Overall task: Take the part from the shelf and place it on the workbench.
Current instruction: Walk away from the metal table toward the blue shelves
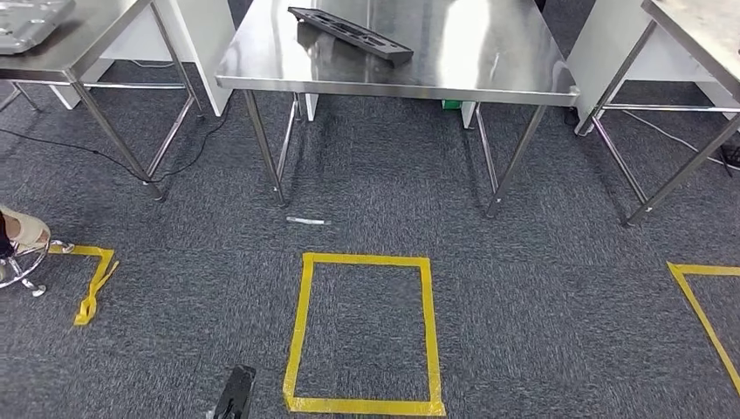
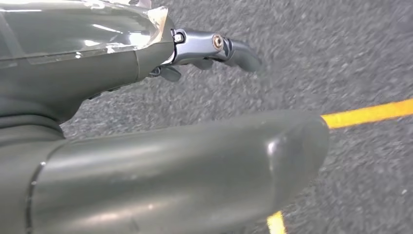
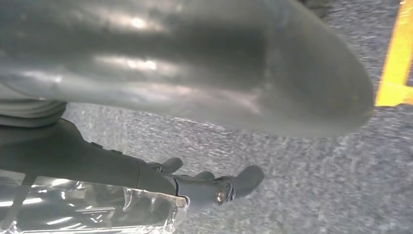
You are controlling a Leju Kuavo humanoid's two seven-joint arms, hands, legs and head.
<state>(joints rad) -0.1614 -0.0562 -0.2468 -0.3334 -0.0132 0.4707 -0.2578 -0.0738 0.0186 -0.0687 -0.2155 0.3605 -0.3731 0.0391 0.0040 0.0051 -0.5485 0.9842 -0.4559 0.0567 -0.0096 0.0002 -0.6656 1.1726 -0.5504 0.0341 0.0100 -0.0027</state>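
Note:
A long black flat part (image 1: 349, 33) with slots lies on the steel workbench (image 1: 471, 52) straight ahead, toward its back left. My left hand (image 2: 160, 146) hangs low over the grey carpet with thumb and fingers (image 2: 229, 48) apart and nothing in it; its dark tip (image 1: 236, 393) shows at the bottom of the head view. In the right wrist view, my right hand (image 3: 195, 73) also hangs above the carpet, fingers (image 3: 234, 185) stretched out and apart from the thumb, holding nothing.
A yellow tape square (image 1: 366, 332) marks the carpet in front of the workbench, with more tape at left (image 1: 92, 284) and right (image 1: 698, 305). Steel tables stand at left (image 1: 78, 35) and right (image 1: 698, 26). A small white scrap (image 1: 305, 221) lies on the floor. A person's shoe (image 1: 22, 231) is at far left.

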